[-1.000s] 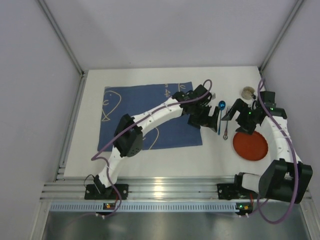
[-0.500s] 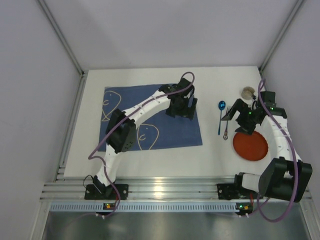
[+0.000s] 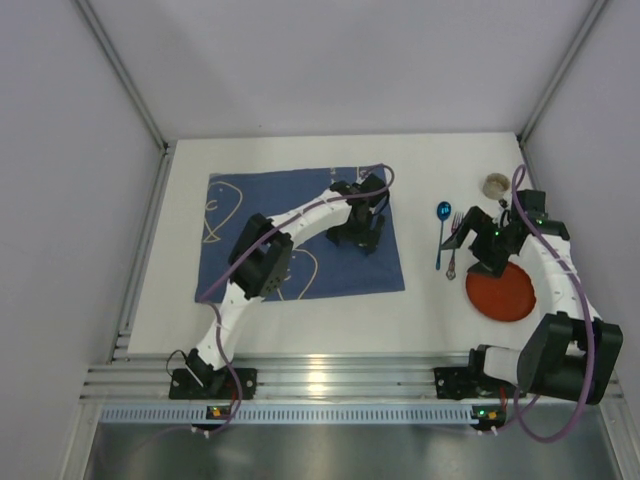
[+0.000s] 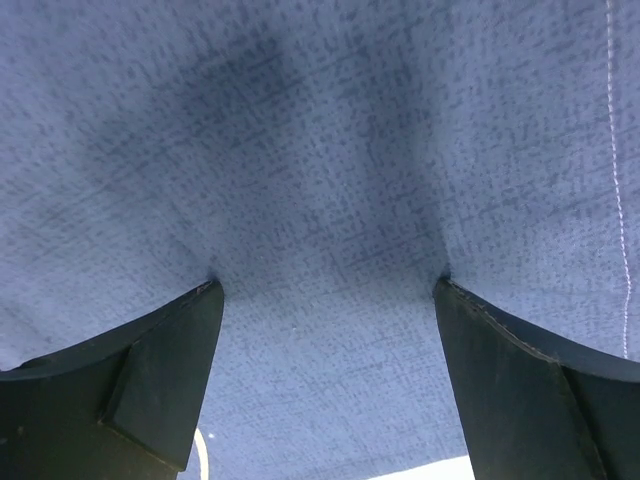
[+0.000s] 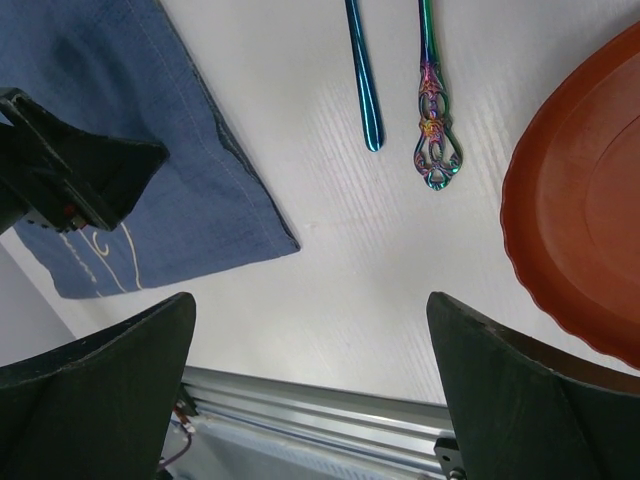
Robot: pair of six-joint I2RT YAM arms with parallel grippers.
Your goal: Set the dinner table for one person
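The white dinner table [image 3: 430, 320] carries a blue placemat [image 3: 270, 195] with white line drawings. My left gripper [image 3: 360, 236] is open over the placemat's right part; in the left wrist view [image 4: 330, 290] both fingertips rest on or just above the cloth [image 4: 320, 150], with nothing between them. My right gripper [image 3: 468, 232] is open and empty above the table, beside a blue spoon [image 3: 441, 235] and an iridescent fork [image 3: 453, 258]. A red plate [image 3: 500, 292] lies under the right arm. The right wrist view shows the spoon handle [image 5: 362, 80], fork handle [image 5: 435, 130], plate [image 5: 590, 220] and placemat corner [image 5: 230, 190].
A small beige round cup [image 3: 495, 184] stands at the back right. The ribbed aluminium rail [image 3: 330, 375] runs along the near edge and also shows in the right wrist view [image 5: 320, 400]. Grey walls close in on three sides. The left gripper's body [image 5: 70, 170] shows in the right wrist view.
My left gripper has moved left from beside the spoon at the placemat's right edge to over the placemat. The right gripper has shifted slightly. The cutlery and plate have not moved.
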